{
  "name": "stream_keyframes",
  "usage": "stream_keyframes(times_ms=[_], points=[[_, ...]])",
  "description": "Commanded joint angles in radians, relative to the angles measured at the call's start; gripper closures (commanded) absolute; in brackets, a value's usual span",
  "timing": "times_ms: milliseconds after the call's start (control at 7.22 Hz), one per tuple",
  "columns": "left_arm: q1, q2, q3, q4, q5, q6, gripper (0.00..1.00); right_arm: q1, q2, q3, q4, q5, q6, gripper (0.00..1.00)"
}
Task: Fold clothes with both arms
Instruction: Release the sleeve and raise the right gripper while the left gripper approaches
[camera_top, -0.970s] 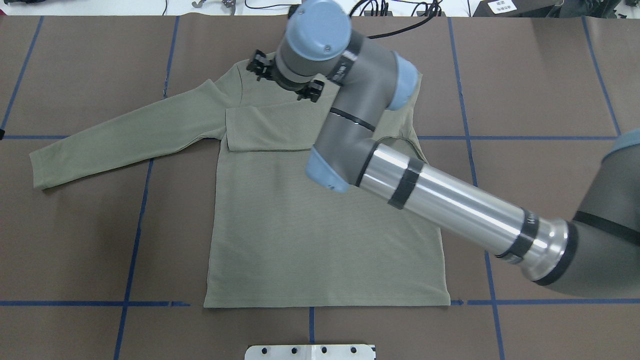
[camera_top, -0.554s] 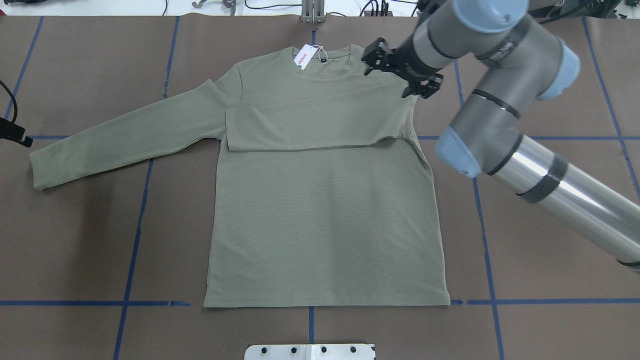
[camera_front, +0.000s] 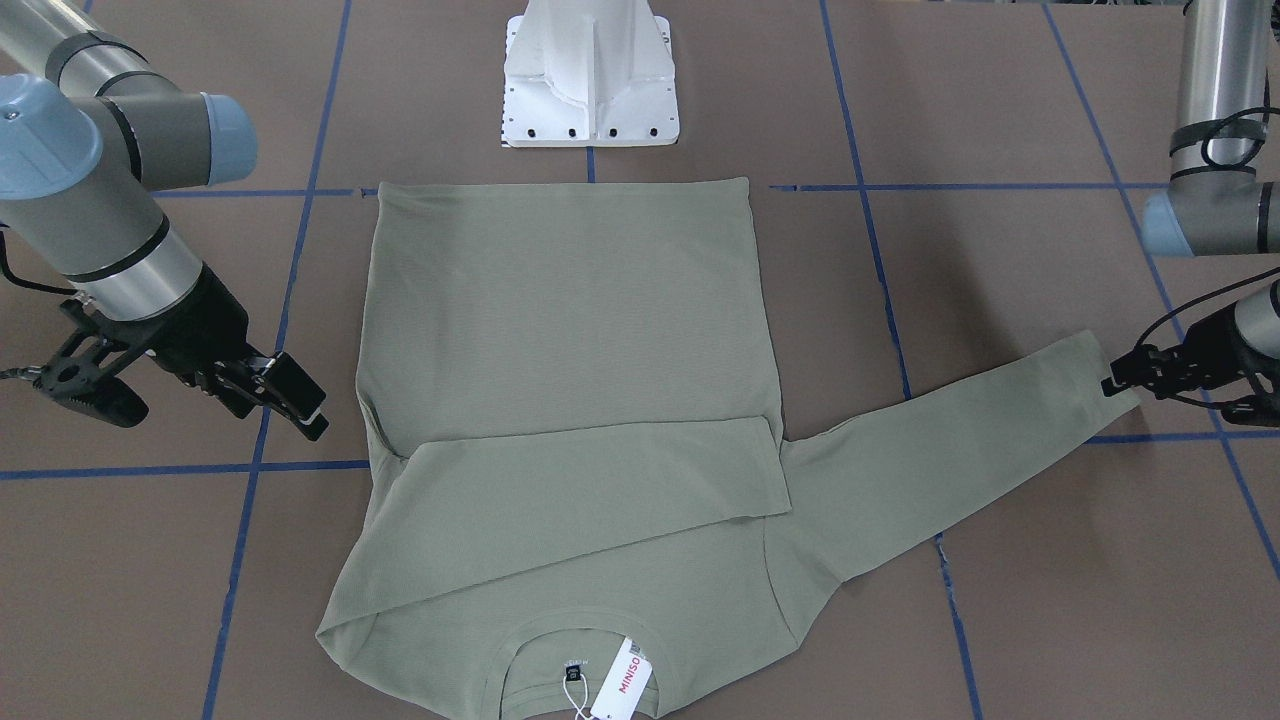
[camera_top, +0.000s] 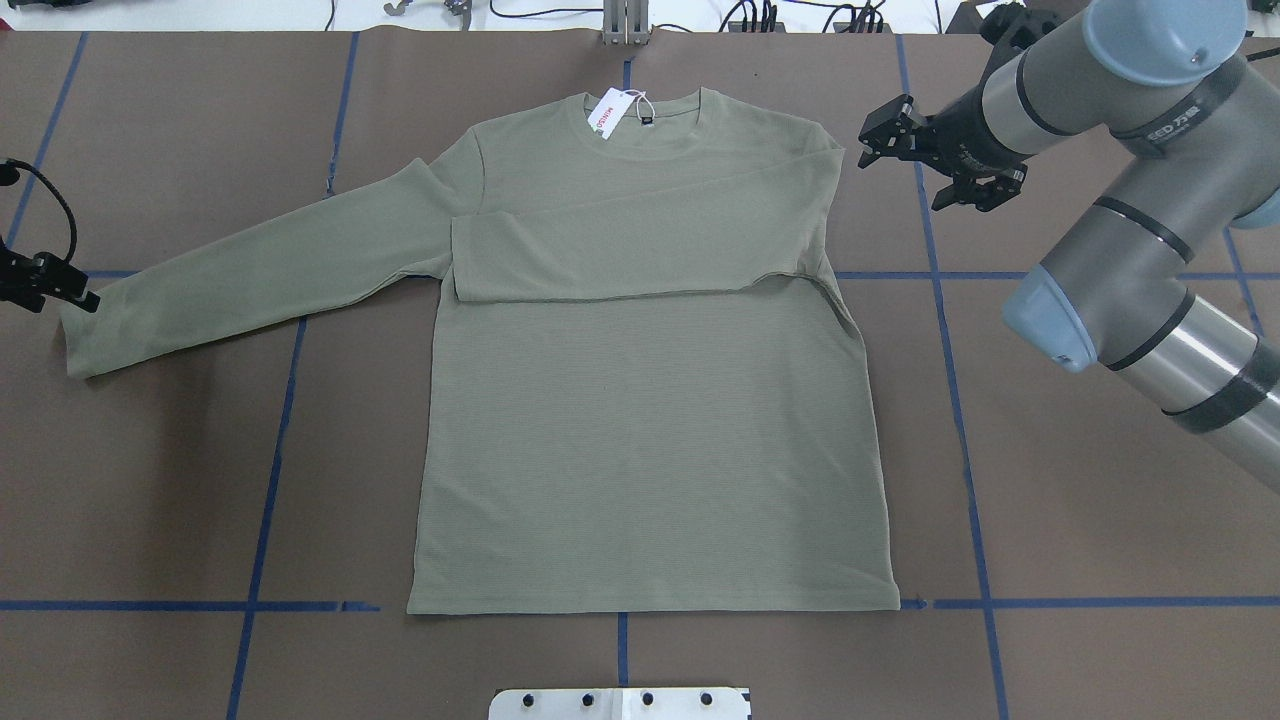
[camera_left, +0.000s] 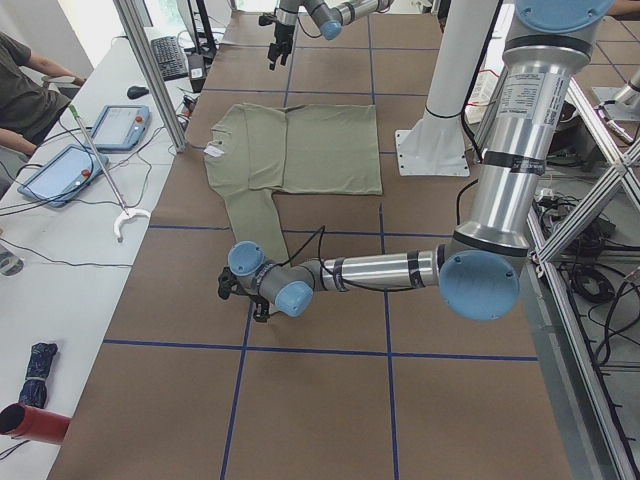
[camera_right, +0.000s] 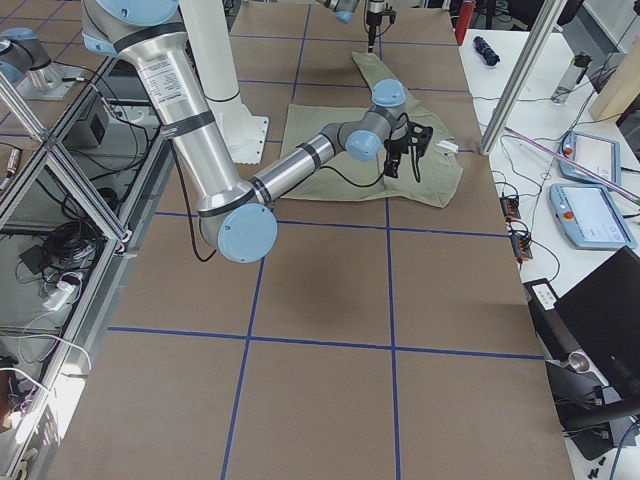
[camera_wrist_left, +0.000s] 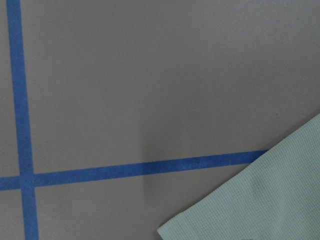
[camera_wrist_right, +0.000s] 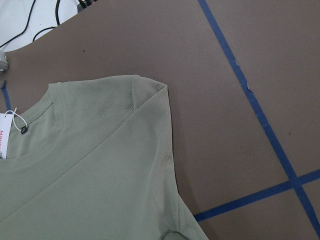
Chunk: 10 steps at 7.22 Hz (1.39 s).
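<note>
Our right hand (camera_top: 922, 163) has swung off the shirt (camera_top: 640, 400), spread apart; our left hand (camera_front: 1125, 380) is closing at the cuff (camera_front: 1090, 375) but does not grip it yet.

Both arms were built alike. The right arm (camera_top: 1130, 210) had matte grey joint housings, round light-blue caps (camera_top: 1165, 25) and a polished silver tube ringed with black bands, with white lettering on one dark wrist band. Its gripper (camera_top: 905, 170) was black and skeletal. A thin black cable (camera_front: 1215, 130) looped along the left arm (camera_left: 380, 270), whose upright silver tube carried a printed label. The pedestal (camera_front: 590, 75) was white, with small dark screw holes along its foot.
</note>
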Motion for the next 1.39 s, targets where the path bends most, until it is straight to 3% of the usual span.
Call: stream_keyframes(times_ms=[0, 416, 693, 832, 970, 1109, 1247], points=[[0.008, -0.002, 0.001, 0.001, 0.004, -0.010, 0.30, 0.003, -0.006, 0.007, 0.000, 0.001, -0.001, 0.01], [0.011, 0.001, 0.006, 0.003, 0.046, -0.010, 0.35, 0.003, -0.020, 0.039, -0.003, -0.001, -0.001, 0.01], [0.014, 0.003, 0.009, 0.004, 0.048, -0.010, 0.58, 0.004, -0.020, 0.041, -0.003, -0.001, -0.001, 0.01], [0.015, 0.006, 0.008, 0.004, 0.050, -0.010, 0.61, 0.004, -0.022, 0.042, -0.003, -0.001, -0.001, 0.01], [0.014, 0.009, 0.000, 0.001, 0.048, -0.013, 0.75, 0.004, -0.022, 0.042, -0.003, -0.001, -0.001, 0.01], [0.014, 0.009, -0.009, 0.000, 0.054, -0.010, 1.00, 0.004, -0.022, 0.044, -0.003, -0.001, -0.001, 0.01], [0.014, 0.009, -0.031, 0.000, 0.068, -0.016, 1.00, 0.003, -0.022, 0.045, -0.003, -0.001, -0.001, 0.01]])
